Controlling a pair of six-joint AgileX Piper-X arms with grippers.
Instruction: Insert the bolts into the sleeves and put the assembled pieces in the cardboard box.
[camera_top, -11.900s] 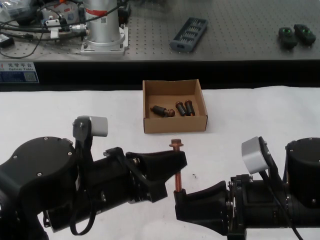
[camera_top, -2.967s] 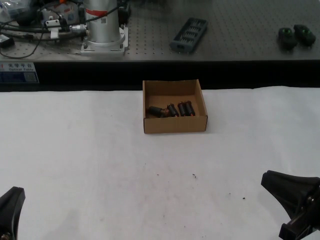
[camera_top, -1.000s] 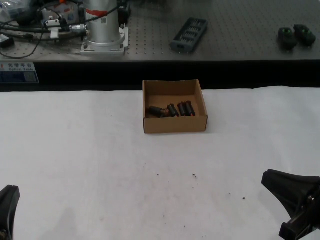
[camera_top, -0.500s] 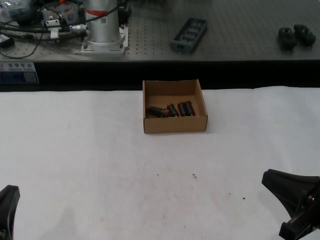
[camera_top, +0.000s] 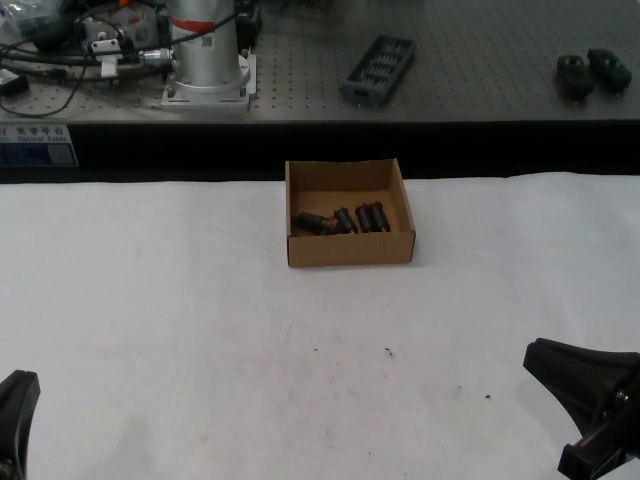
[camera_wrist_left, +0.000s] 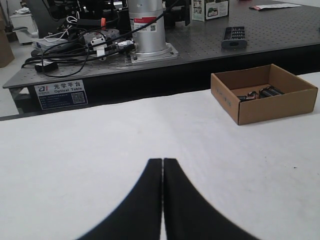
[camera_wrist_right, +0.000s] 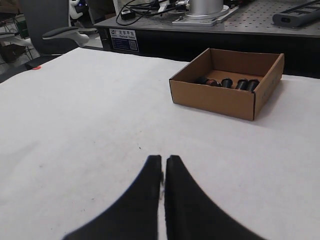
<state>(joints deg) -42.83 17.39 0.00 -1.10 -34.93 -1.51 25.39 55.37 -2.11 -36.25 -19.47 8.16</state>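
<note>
The cardboard box (camera_top: 350, 255) is sitting toward twelve o'clock on the white sheet (camera_top: 180, 330), with the assembled pieces (camera_top: 345, 219) lying inside it. The left gripper (camera_wrist_left: 163, 162) at seven o'clock and the right gripper (camera_wrist_right: 163, 159) at five o'clock are hanging at the near edge, both clenched, with open sheet stretching between them and the box.

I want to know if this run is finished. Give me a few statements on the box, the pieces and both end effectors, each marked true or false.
1. The assembled pieces lie inside the cardboard box. True.
2. The left end effector holds a bolt. False: it is shut with nothing between its fingers.
3. The right end effector is shut and empty. True.
4. The box lies tipped on its side. False: it stands upright on the white cloth, open side up.
</note>
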